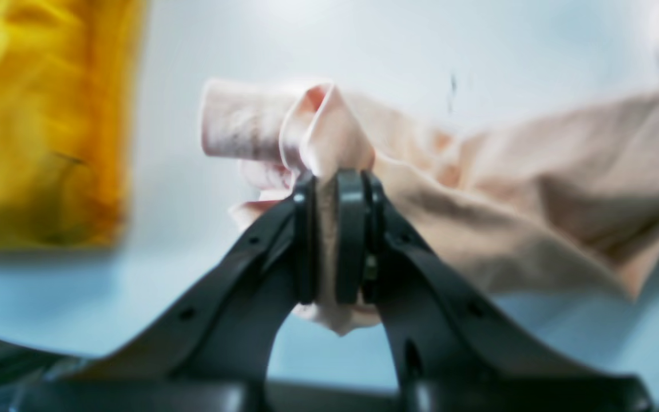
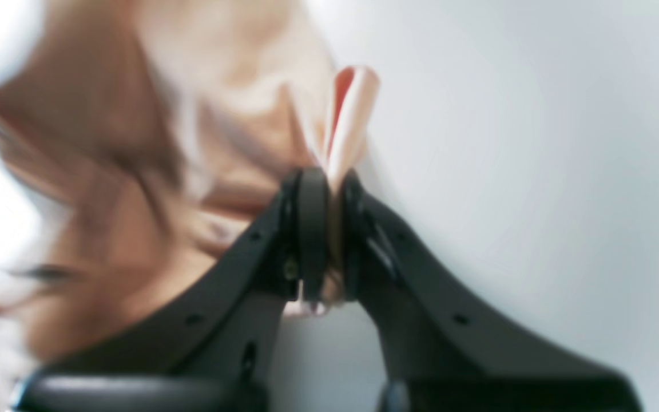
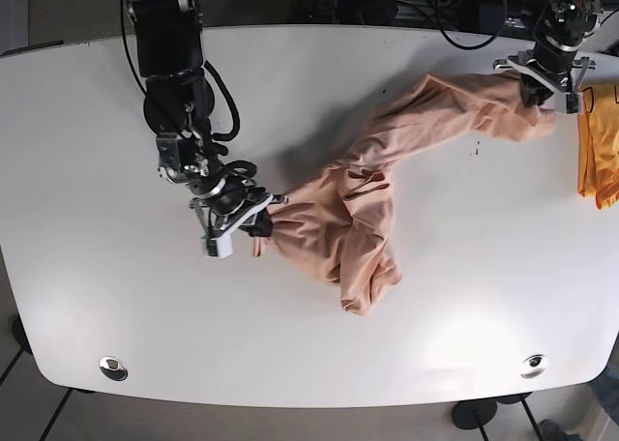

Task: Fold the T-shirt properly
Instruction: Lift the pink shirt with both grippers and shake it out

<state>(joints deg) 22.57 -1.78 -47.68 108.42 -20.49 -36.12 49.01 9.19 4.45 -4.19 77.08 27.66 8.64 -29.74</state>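
I've got the right hand (image 3: 259,220) farther out, jaws closed tight on one end of the shirt (image 3: 358,223), a fold of pink cloth pinched between the pads and sticking out past them in the right wrist view. The shirt lies bunched and twisted across the middle of the desk (image 3: 87,122), a lump of it sagging toward the far edge. Nearer me, the left hand (image 3: 553,91) is clamped on the opposite end, cloth squeezed through the closed jaws in its wrist view. As I read it, the step is stretching the shirt out flat between the two grips. To do it well I'd draw the hands apart evenly, lift enough to let the twist fall out, and keep both grips firm so no corner slips. Beyond the left hand lies a yellow cloth (image 3: 600,146), apart from the shirt. No containers anywhere I can see
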